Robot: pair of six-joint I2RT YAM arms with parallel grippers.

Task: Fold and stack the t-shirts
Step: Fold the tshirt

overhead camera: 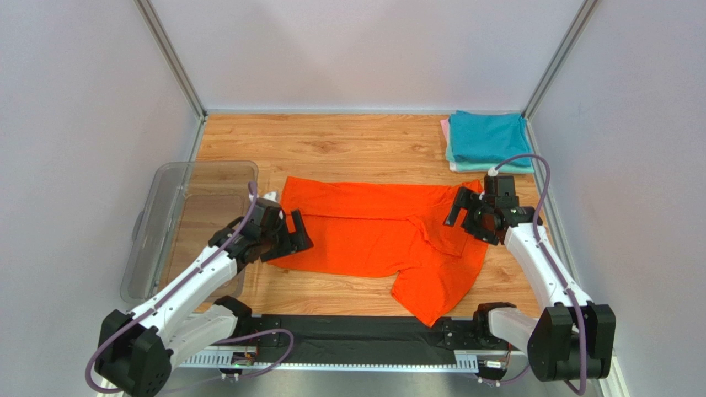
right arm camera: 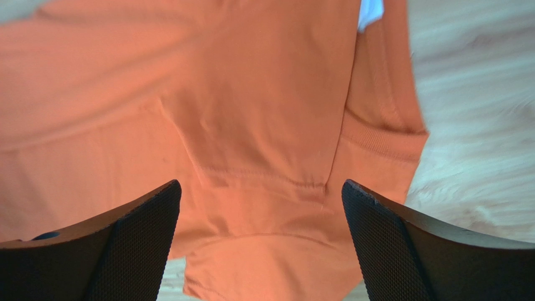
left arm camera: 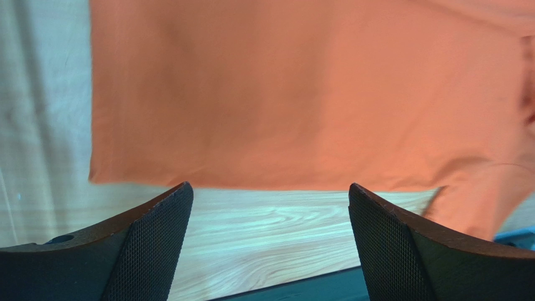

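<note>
A bright orange t-shirt (overhead camera: 373, 227) lies partly folded across the middle of the wooden table, one sleeve (overhead camera: 435, 289) hanging toward the near edge. Its white neck label (right arm camera: 370, 11) shows in the right wrist view. My left gripper (overhead camera: 294, 234) hovers open at the shirt's left edge (left arm camera: 188, 182), with bare wood between its fingers. My right gripper (overhead camera: 466, 217) stands open over the shirt's right end (right arm camera: 264, 207), nothing held. Folded t-shirts (overhead camera: 487, 139), teal on top with mint and pink edges below, are stacked at the back right corner.
A clear plastic tub (overhead camera: 186, 223) stands at the left of the table, beside my left arm. White walls with metal corner posts enclose the table. A black rail (overhead camera: 356, 335) runs along the near edge between the arm bases.
</note>
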